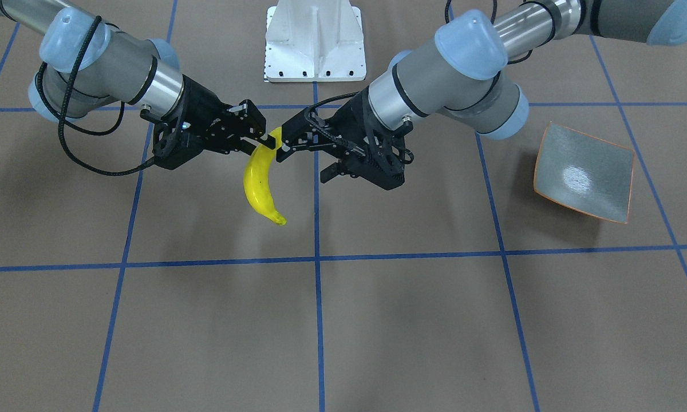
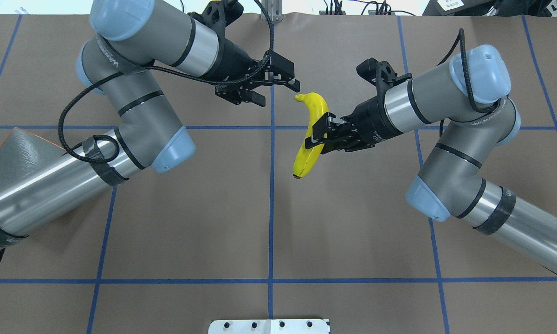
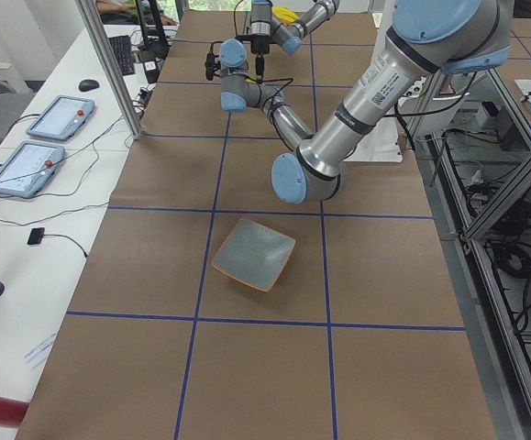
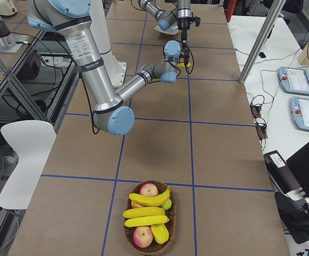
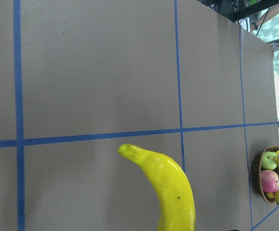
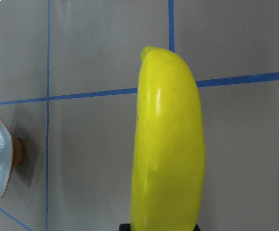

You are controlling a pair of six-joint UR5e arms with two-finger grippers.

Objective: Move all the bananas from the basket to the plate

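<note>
No lettering is sharp enough to read.

Brown paper-covered table (image 1: 378,320), gridded with blue tape (image 1: 318,320). Bearing a white base mount (image 1: 315,43); left of the mount, a grey orange-rimmed plate (image 1: 584,171); far right, a wicker basket (image 4: 128,238) of fruit.

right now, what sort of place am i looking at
Most likely a robotics lab workcell: a paper-covered table marked with a blue tape grid, teach pendants beside it, and aluminium frame posts.
</note>
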